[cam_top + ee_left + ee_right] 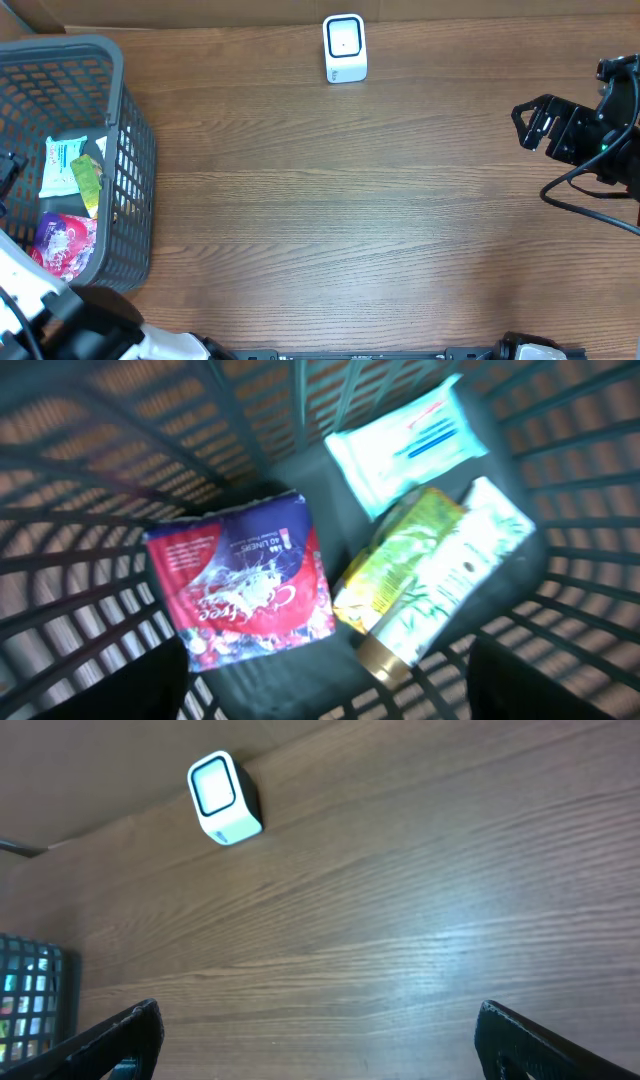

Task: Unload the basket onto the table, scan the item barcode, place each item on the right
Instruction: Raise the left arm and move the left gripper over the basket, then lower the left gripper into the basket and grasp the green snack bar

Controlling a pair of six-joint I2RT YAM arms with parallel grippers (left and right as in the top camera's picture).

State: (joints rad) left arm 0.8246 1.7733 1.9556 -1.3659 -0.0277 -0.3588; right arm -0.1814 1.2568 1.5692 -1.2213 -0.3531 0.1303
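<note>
A grey mesh basket point(130, 150) sits at the left of a wooden surface point(350, 220). Inside lie a red packet point(245, 595), a white-and-blue wipes pack point(405, 445), a yellow-green packet point(400, 560) and a white tube point(460, 575). The left tool point(325, 650) hangs over them, spread wide, holding nothing. A white scanner point(345, 47) stands at the far edge. The right tool point(318, 1010), at the right, is wide and empty.

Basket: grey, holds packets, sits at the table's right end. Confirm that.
Wrong in one respect: the basket sits at the left end of the table, as the overhead view shows. It is grey and holds packets.
</note>
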